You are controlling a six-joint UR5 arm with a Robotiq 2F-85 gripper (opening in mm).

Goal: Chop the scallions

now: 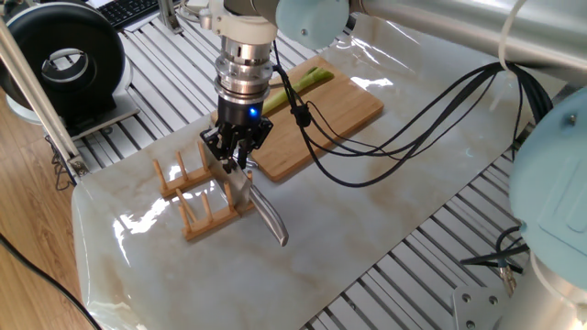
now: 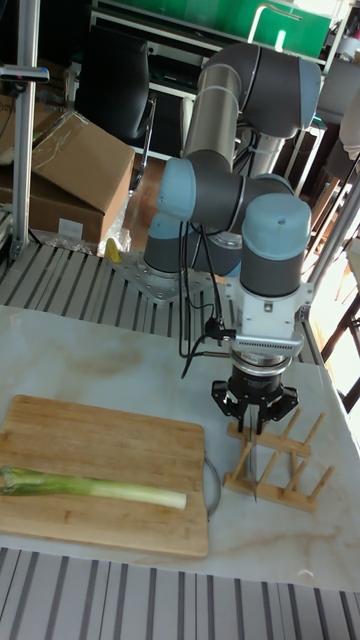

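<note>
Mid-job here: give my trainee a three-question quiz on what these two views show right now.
1. True or false: the long pale-green scallion stalk is already cut into pieces.
2. The silver metal knife stands in: A) the slotted wooden rack; B) the bamboo cutting board.
3. Fill in: the gripper hovers over the knife's ____.

Key: 1 false, it lies whole on the board; 2 A; 3 blade.

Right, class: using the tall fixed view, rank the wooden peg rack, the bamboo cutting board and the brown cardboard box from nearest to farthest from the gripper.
1. Wooden peg rack, directly below the gripper.
2. Bamboo cutting board, left.
3. Brown cardboard box, far upper left.
</note>
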